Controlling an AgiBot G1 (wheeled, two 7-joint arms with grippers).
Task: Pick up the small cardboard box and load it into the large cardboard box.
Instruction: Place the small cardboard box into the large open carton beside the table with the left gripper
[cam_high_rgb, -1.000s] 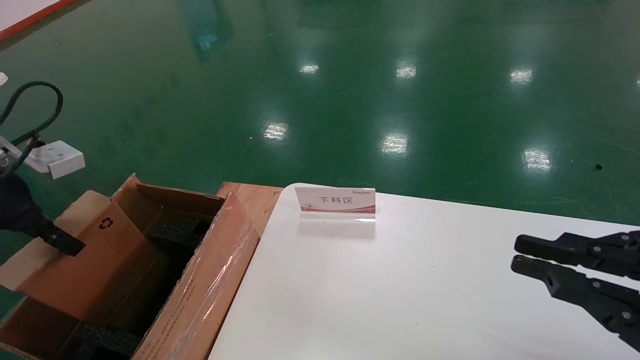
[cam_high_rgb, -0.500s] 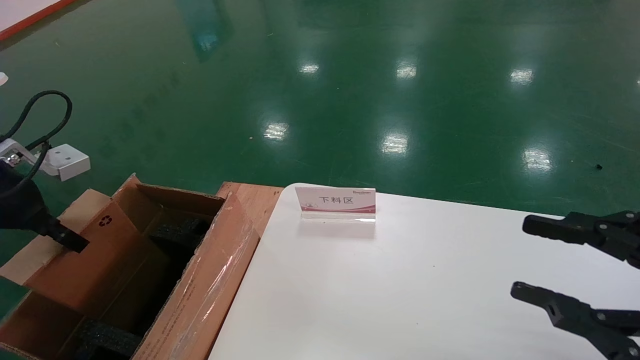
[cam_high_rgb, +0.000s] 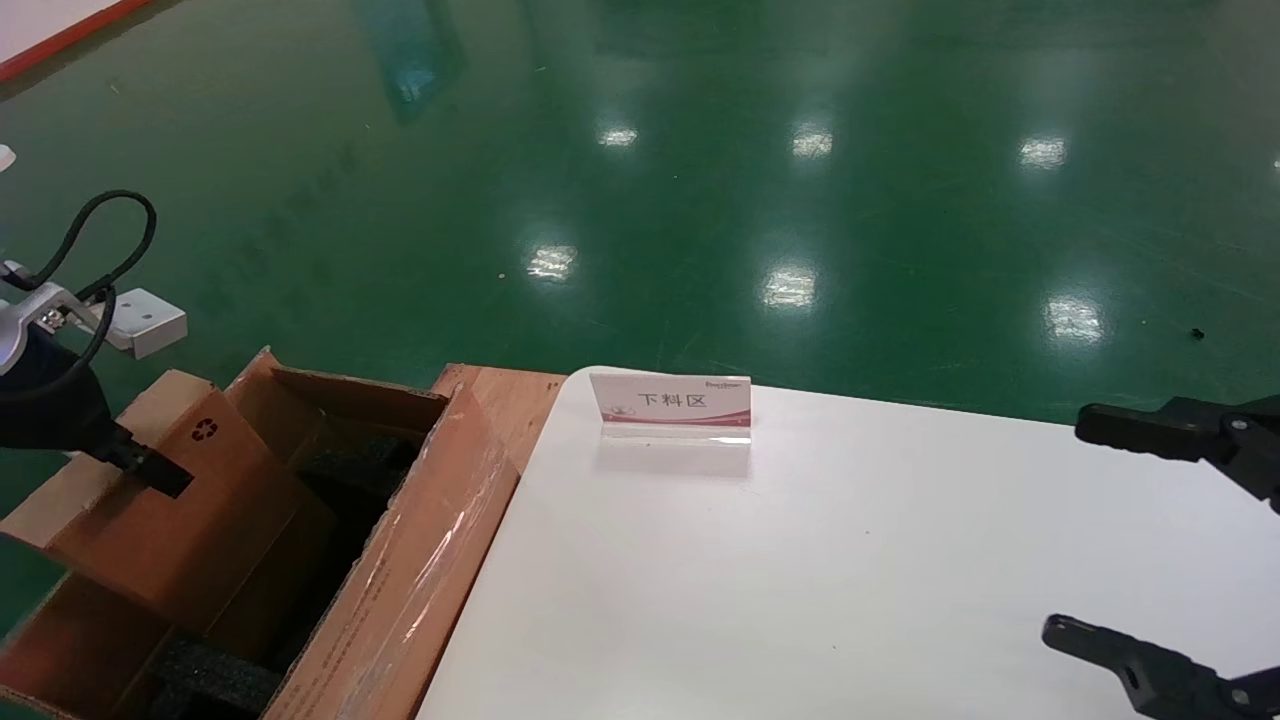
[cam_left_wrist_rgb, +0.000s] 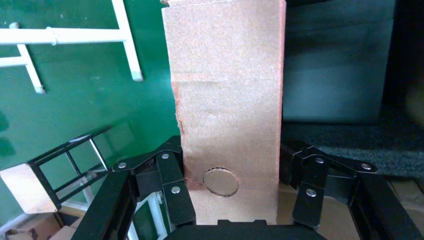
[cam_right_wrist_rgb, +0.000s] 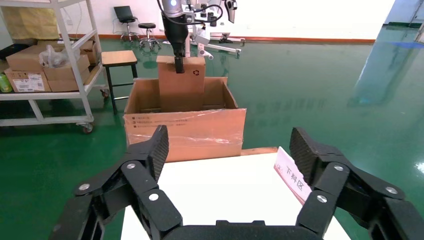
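The small cardboard box, brown with a black recycling mark, stands tilted in the open top of the large cardboard box, above the black foam. My left gripper is shut on its upper end. The left wrist view has the small cardboard box pressed between the fingers of the left gripper. My right gripper hangs open over the white table with nothing in it. From the right wrist, the right gripper faces the large cardboard box and the held small cardboard box.
A white and pink sign stands at the table's far edge. A wooden board lies between the large carton and the table. Beyond the carton are a white shelf cart with boxes and a stool. Green floor lies all around.
My right gripper has opened from almost shut to wide. The left gripper has lowered the small box a little and shifted it slightly left.
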